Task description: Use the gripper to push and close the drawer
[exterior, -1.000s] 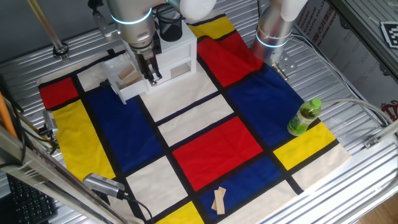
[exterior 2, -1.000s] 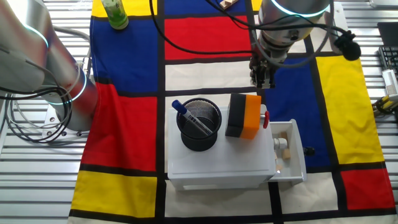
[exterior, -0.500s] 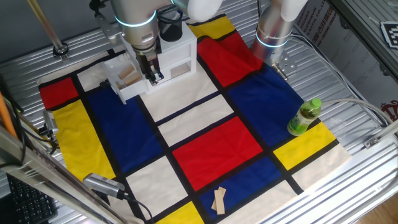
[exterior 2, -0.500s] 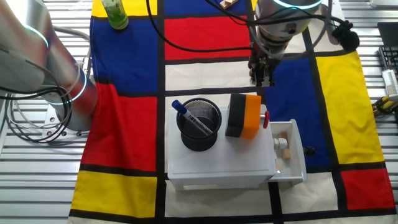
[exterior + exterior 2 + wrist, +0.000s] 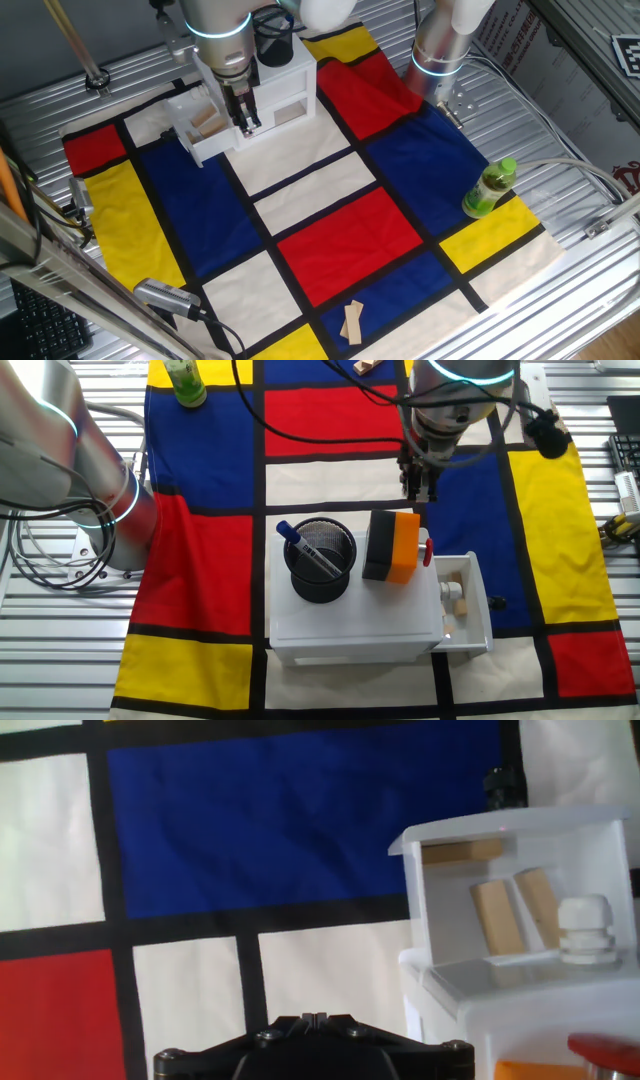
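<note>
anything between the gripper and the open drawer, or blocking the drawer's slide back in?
Nothing visible. The gripper hangs over the cloth beside the cabinet, apart from the open drawer, with only bare cloth between them. Inside the drawer lie wooden pieces and a white fitting; whether they would catch is not clear.

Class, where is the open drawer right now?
In the other fixed view, the drawer sticks out of the white cabinet on its right side, below the gripper.
</note>
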Available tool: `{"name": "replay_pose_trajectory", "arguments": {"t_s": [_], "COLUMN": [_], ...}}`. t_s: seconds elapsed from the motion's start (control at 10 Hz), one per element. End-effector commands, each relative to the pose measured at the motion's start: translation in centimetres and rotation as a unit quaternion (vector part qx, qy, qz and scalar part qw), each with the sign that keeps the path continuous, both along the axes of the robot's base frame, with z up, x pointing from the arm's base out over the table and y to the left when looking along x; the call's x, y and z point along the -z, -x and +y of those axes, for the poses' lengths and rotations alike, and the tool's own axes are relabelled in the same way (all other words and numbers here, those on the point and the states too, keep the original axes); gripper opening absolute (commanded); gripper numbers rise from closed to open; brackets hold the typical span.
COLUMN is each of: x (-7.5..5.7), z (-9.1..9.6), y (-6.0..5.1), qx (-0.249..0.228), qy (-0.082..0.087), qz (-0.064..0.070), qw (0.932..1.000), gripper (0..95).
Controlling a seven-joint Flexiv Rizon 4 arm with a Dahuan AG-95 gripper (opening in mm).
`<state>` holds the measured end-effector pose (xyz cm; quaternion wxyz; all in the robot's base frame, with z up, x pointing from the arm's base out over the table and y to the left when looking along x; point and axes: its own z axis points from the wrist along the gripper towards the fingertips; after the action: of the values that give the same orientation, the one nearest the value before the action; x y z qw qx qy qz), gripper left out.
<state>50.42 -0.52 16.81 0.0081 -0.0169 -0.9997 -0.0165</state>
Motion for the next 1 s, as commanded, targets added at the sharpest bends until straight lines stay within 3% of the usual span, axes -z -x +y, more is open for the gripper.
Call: {"name": "replay_pose_trajectory", "arguments": {"t_s": [0.1,0.6,1.0], "x": [0.9,1.1,3.2], "z": [-1.1,-1.2,-2.6], "y": [-1.7,-7.9,-10.6], "qx": [-0.025,-0.03,-0.043], "qy": [0.002,0.001,0.003], "qz": [0.005,0.023,0.022], "qw": [0.9997,0.9993,0.9988], "gripper": [0.0,0.0,0.0]}}
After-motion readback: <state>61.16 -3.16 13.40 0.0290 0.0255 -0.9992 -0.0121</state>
